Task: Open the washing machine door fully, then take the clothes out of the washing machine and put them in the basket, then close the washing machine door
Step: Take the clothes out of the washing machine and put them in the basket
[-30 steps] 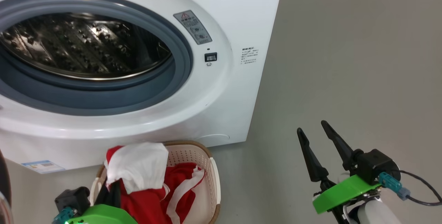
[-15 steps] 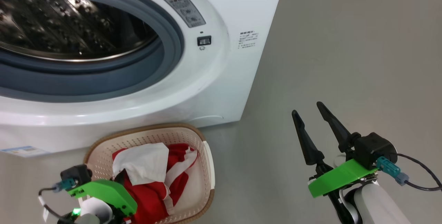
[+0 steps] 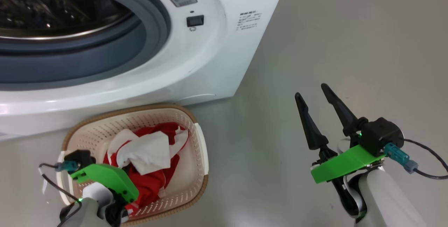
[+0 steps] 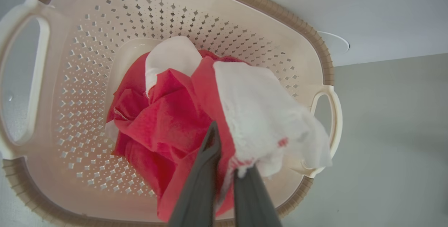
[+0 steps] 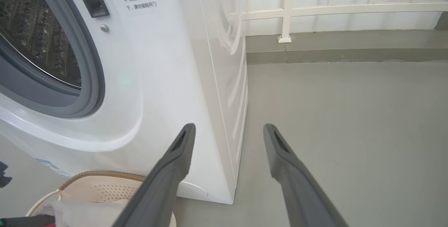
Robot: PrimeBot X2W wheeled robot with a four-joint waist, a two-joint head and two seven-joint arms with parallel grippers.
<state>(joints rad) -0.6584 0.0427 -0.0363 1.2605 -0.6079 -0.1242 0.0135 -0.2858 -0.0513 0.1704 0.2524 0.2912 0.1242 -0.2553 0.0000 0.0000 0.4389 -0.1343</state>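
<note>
Step in hand: putting the clothes into the basket. Left gripper [image 4: 225, 153] is pinched narrow on a fold of the red and white clothes [image 4: 168, 115], and the bundle sags from its tips into the basket [image 4: 280, 13] directly beneath. Right gripper [image 3: 310, 91] is spread wide and empty, with the washing machine [image 3: 210, 62] ahead to its left. Next, as judged: part the left fingers, lift clear of the cloth, then go for the door.

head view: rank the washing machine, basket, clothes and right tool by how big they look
1. washing machine, cropped yet largest.
2. basket.
3. clothes and right tool: similar spread, and the tool sits nearer the camera, so unranked.
</note>
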